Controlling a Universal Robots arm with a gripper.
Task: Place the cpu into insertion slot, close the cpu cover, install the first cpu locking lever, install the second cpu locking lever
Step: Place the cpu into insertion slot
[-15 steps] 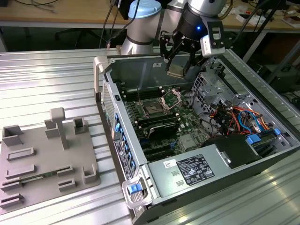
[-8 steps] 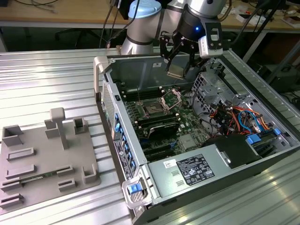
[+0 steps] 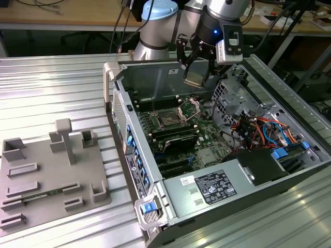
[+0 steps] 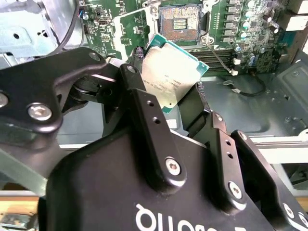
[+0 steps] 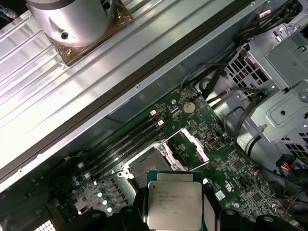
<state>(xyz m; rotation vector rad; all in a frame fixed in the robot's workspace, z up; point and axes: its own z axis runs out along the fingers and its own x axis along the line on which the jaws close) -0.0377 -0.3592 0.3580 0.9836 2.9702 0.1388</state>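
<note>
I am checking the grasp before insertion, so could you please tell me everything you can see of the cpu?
The cpu is a small flat square chip: silvery-grey metal top with faint print, green edge. The gripper holds it by two opposite sides between black fingers, tilted, in the air above the motherboard. It is apart from the insertion slot, which lies bare with the cpu cover raised.

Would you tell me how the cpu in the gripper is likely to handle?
The cpu looks flat and rigid, so it probably won't flex. Its smooth metal top, with the gripper holding only two edges, suggests it could slip or tilt. Being thin, it is likely light.
</note>
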